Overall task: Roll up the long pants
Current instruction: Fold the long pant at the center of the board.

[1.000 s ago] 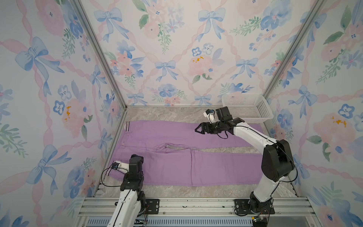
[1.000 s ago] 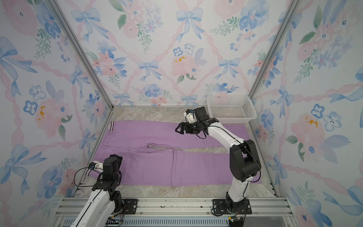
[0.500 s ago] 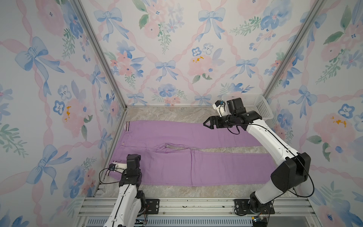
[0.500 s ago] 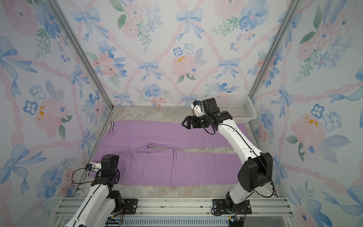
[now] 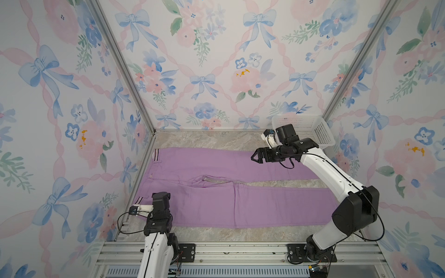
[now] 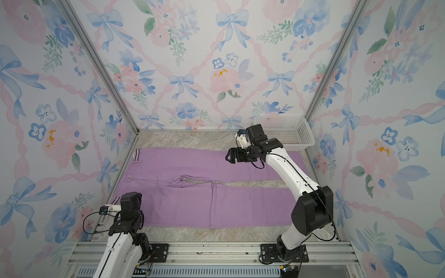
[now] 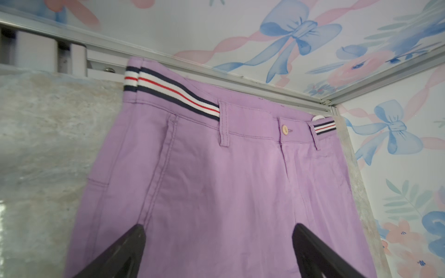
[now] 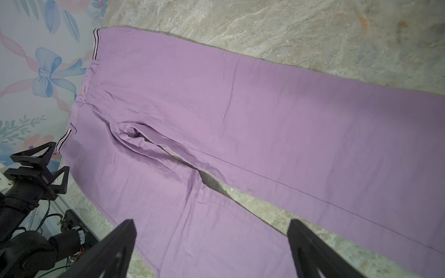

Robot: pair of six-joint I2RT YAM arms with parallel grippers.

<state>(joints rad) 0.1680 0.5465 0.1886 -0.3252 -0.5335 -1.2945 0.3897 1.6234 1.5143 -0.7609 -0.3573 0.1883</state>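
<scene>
In both top views the long pants (image 5: 265,207) lie flat and unrolled across the tabletop (image 5: 204,139) mid-frame, waist end at left, with the left fingers (image 7: 134,235) spread wide over the lower-left waist corner and the right fingers (image 8: 127,228) spread above the fabric centre-right, neither holding anything.

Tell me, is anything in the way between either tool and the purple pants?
Nothing visible is. The long pants lie spread flat, with nothing on them; the left tool and right tool hang open above the fabric.
</scene>
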